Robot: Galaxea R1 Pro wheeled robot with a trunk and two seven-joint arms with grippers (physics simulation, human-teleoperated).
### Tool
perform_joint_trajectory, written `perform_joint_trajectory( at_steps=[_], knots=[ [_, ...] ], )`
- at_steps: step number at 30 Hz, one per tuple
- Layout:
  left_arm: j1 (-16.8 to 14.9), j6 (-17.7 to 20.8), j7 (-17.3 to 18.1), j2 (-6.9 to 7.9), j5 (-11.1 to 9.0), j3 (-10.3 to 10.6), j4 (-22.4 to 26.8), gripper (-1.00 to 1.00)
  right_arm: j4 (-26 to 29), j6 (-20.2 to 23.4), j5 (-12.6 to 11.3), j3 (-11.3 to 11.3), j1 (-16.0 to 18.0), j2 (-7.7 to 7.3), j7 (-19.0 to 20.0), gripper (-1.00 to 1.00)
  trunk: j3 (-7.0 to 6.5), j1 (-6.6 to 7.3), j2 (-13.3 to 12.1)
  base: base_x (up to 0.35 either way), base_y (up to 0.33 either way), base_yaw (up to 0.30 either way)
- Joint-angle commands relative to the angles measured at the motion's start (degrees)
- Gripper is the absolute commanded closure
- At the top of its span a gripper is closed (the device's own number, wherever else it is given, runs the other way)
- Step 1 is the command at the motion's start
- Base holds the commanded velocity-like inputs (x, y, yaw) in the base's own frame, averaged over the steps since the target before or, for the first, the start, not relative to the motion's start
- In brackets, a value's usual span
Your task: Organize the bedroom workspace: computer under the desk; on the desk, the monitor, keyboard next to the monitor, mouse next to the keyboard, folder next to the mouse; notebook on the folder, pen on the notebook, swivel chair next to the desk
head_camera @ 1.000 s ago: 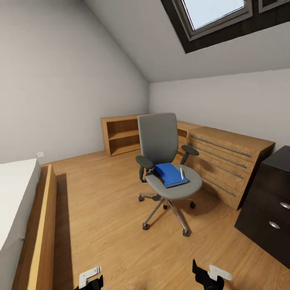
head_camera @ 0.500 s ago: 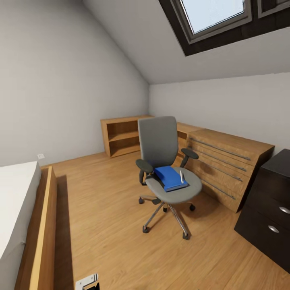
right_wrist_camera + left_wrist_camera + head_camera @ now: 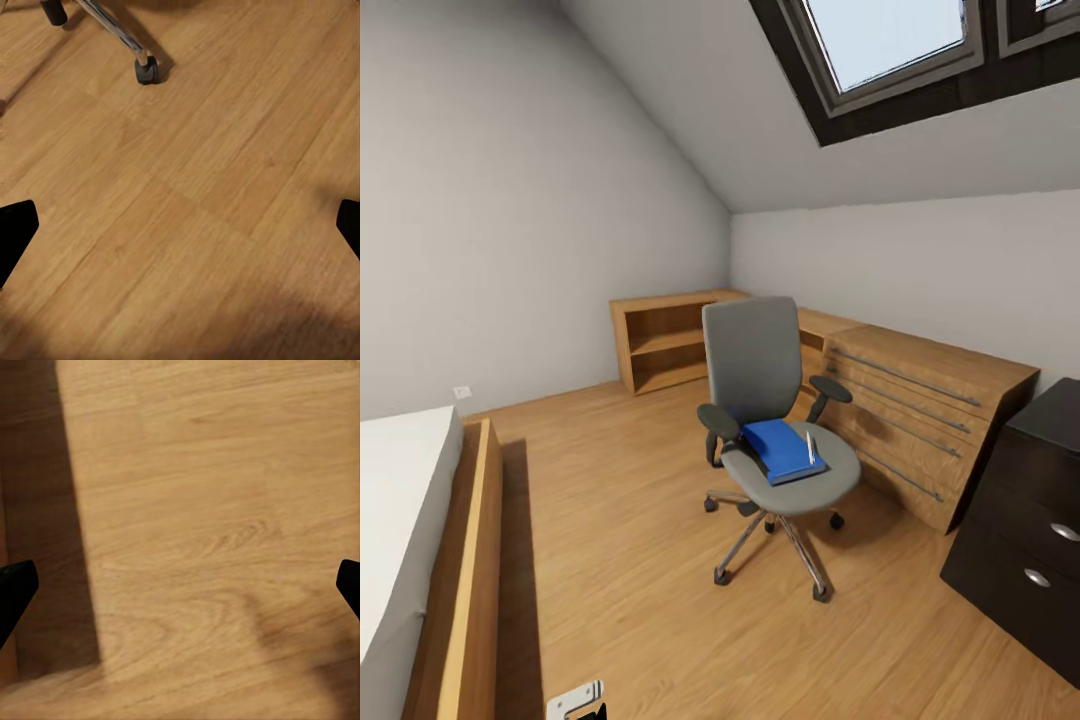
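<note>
The swivel chair (image 3: pixel 758 380) stands in the middle of the wooden floor, its grey seat facing me. The blue folder (image 3: pixel 782 449) lies flat on the seat. The pen (image 3: pixel 811 447), a thin whitish stick, rests on the folder's right side. A dark edge runs along the folder's left side; I cannot tell whether it is the notebook. The desk, computer, monitor, keyboard and mouse are out of view. My left gripper (image 3: pixel 180 589) hangs open over bare floor. My right gripper (image 3: pixel 180 225) is open above the floor, with a chair caster (image 3: pixel 146 69) ahead of it.
A bed (image 3: pixel 395 500) in a wooden frame fills the left side. A low wooden shelf unit (image 3: pixel 665 340) stands at the back wall, and a wooden drawer unit (image 3: pixel 920 405) runs along the right wall. A black drawer cabinet (image 3: pixel 1030 540) stands at the near right. A skylight (image 3: pixel 890 40) is overhead.
The head camera has tilted up a little, so the whole picture slid down and the right arm tip slipped past the bottom edge. The chair and the things on it kept their places.
</note>
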State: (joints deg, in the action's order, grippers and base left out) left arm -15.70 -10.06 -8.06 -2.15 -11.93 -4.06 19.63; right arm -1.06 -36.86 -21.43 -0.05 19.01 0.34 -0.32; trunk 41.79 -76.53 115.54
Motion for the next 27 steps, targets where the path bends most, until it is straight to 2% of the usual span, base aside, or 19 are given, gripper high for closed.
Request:
perform_joint_trajectory(
  at_steps=[1, 27],
  knots=[
    [0.0, -0.2, 0.1, -0.04, -0.2, -0.2, 0.0, -1.00, -0.1, -0.2, -0.1, 0.0, 0.1, 0.01, 0.0, -1.00, -0.13, 0.24, -0.4, 0.000, 0.000, 0.000],
    [0.0, -0.2, 0.1, -0.12, -0.2, -0.2, -0.7, -1.00, -0.1, -0.2, -0.1, 0.0, 0.1, 0.01, 0.0, -1.00, -4.80, 5.95, -10.8, 0.000, 0.000, 0.000]
  ],
)
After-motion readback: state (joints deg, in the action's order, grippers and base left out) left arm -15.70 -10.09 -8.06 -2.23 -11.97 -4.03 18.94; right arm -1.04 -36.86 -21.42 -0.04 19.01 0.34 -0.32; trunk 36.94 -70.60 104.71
